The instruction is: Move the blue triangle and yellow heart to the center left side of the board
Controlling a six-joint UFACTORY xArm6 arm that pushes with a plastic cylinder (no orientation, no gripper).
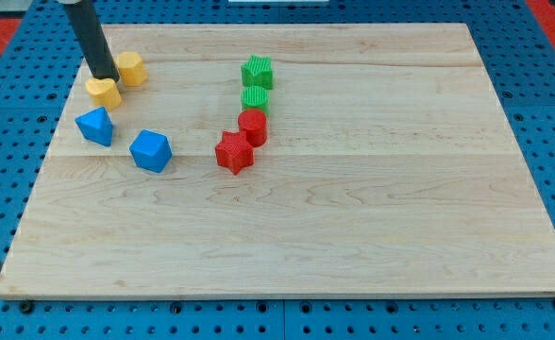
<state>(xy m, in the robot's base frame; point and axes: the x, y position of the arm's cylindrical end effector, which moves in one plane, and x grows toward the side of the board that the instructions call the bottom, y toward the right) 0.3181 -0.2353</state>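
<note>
Rod tip (101,76) in place of any claw: nothing on this arm opens, closes or grips; the tip rests against the top edge of the yellow heart (104,92) near the board's upper left.

Left to right: the blue triangle (95,126) lies just below the heart, close but apparently apart from it; the yellow hexagonal block (130,68) sits just right of the tip; the blue cube is further right and lower; the red star (233,152), red cylinder (253,127), green cylinder (256,99) and green star (257,72) form a column near mid-board (372,217). Judgement: the heart push is in hand. Both task blocks already sit near the left edge, slightly high; a short push toward the view's bottom is called for, without clipping the yellow hexagon.
</note>
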